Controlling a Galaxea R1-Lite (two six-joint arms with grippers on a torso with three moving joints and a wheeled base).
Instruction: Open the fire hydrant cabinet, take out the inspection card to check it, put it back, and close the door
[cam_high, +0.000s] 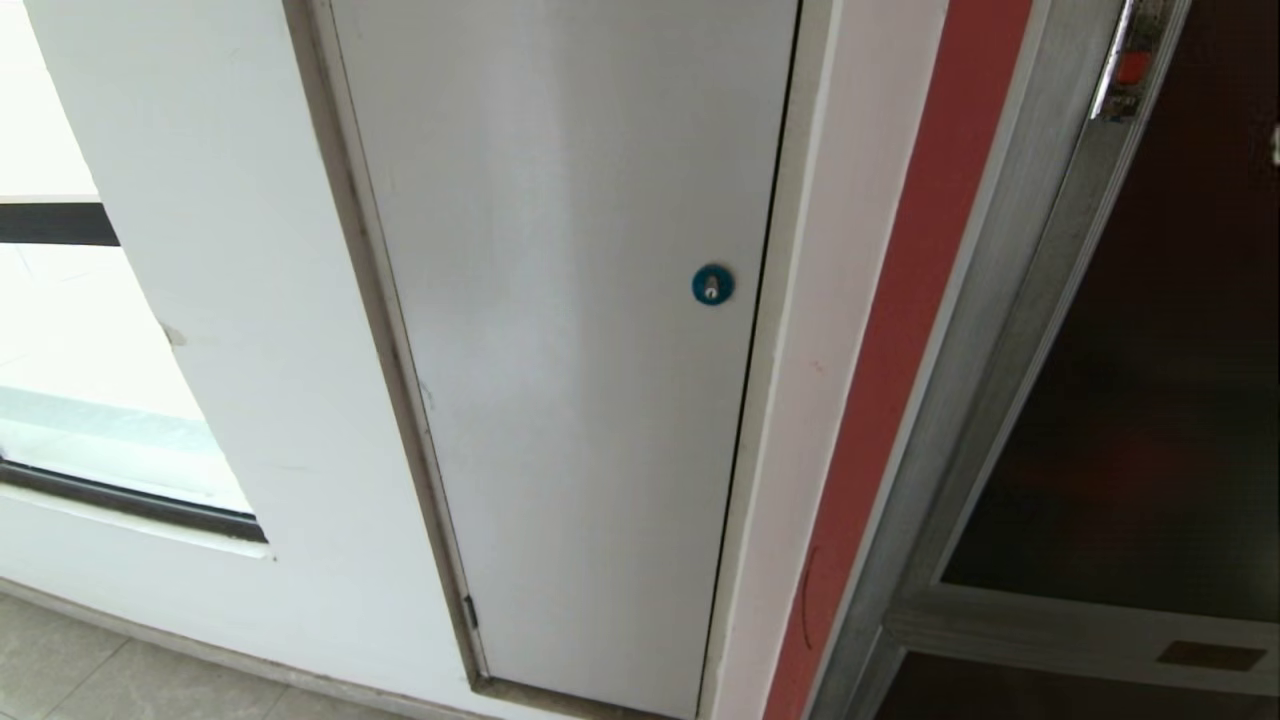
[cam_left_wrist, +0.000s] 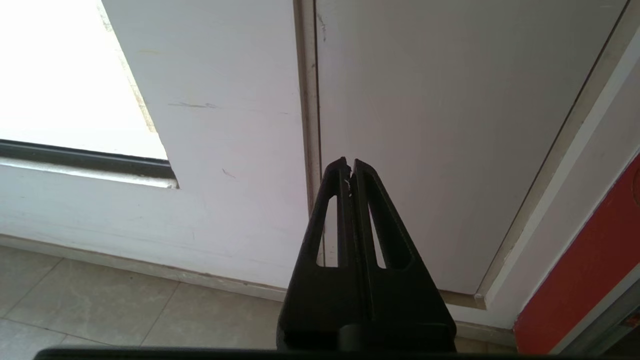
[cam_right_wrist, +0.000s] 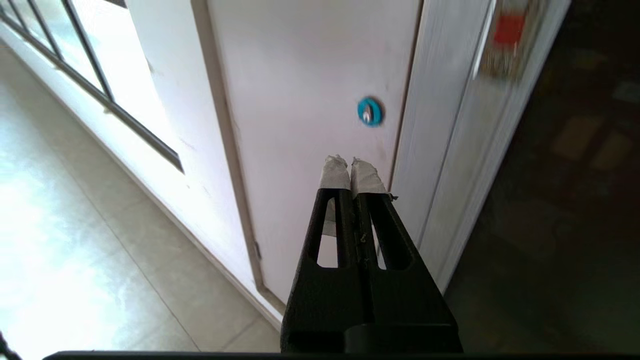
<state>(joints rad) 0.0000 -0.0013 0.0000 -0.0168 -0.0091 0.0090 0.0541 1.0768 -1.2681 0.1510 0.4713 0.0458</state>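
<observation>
Silver-framed door (cam_high: 1130, 330) shut, right of white door (cam_high: 580, 350) | right gripper (cam_right_wrist: 351, 165) jaws together, empty; left gripper (cam_left_wrist: 349, 162) likewise, parked | advise: hook red latch (cam_high: 1131, 68), pull squarely.

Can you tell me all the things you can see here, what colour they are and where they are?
white door: one, plain white, middle of the head view, shut
lock: one, round and blue, near the white door's right edge
wall: one, white, left of the white door
window: one, bright with a dark frame, far left
floor: pale tiles, bottom left
red strip: one, red, right of the white door
cabinet: one, silver frame, far right
door: one, dark tinted glass, in the cabinet's frame, shut
latch: one, small and red, top right at the glass door's edge
left end effector: one, black, shut, empty, low before the white door
right end effector: one, black with grey-taped tips, shut, empty, below the lock
</observation>
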